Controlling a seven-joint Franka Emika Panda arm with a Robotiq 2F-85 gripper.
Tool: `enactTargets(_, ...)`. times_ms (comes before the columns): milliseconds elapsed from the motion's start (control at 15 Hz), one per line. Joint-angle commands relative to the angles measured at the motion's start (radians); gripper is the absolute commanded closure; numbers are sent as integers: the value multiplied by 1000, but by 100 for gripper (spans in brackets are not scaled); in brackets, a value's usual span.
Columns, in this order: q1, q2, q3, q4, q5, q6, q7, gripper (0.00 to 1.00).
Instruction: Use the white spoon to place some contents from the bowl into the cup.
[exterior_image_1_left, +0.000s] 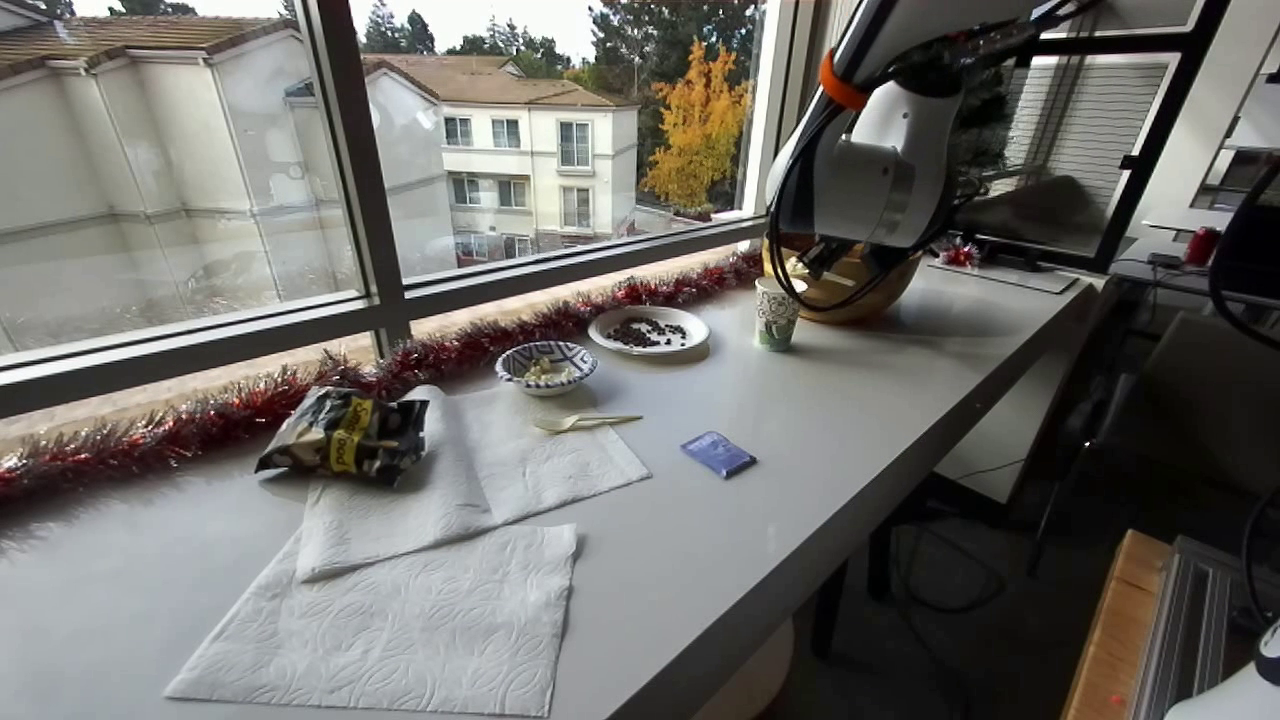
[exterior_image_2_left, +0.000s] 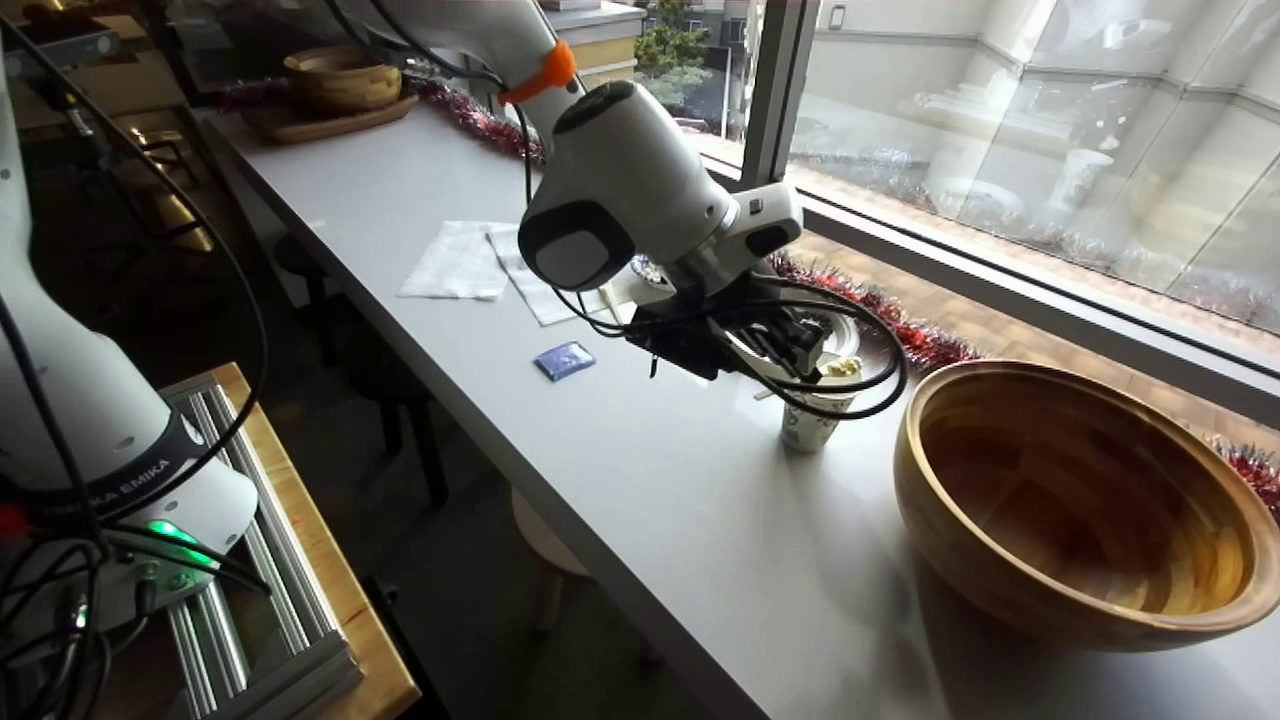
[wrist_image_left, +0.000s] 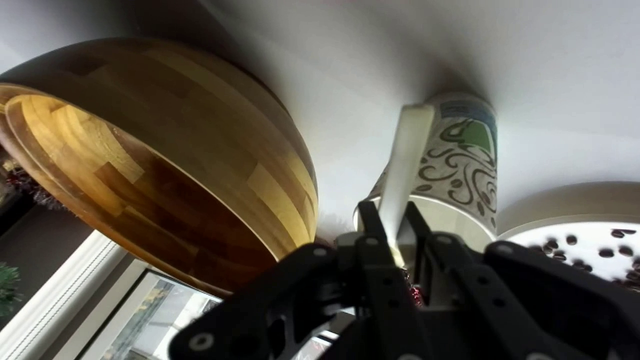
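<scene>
My gripper (wrist_image_left: 393, 212) is shut on the white spoon (wrist_image_left: 412, 135), whose handle sticks out between the fingertips. In both exterior views, my gripper (exterior_image_1_left: 820, 258) (exterior_image_2_left: 803, 362) is just above the cup (exterior_image_1_left: 776, 325) (exterior_image_2_left: 808, 430). Pale bits at the spoon's head show by the cup's rim; I cannot tell whether they touch it. The patterned paper cup also stands in the wrist view (wrist_image_left: 462, 155), its mouth partly hidden by the fingers. The small patterned bowl (exterior_image_1_left: 530, 382), with pale bits inside, stands further along the table; the arm mostly hides it in an exterior view (exterior_image_2_left: 650, 272).
A large wooden bowl (exterior_image_1_left: 890, 290) (exterior_image_2_left: 1000, 560) (wrist_image_left: 225, 120) stands close beside the cup. A white plate (exterior_image_1_left: 606, 335) with dark beans is on the cup's opposite side. A pale utensil (exterior_image_1_left: 590, 421), paper towels (exterior_image_1_left: 390, 620), a snack bag (exterior_image_1_left: 345, 435) and a blue packet (exterior_image_1_left: 718, 454) lie around. Tinsel lines the window.
</scene>
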Motion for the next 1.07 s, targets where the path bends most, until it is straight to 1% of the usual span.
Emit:
enactTargets(0, 96, 57, -86, 20, 25, 46, -19, 97)
enactTargets(400, 214, 98, -179, 13, 19, 87, -34, 97)
enactTargets(800, 348, 160, -310, 5, 36, 115, -69, 97)
enactTargets(1000, 404, 197, -367, 0, 33, 125, -75, 97)
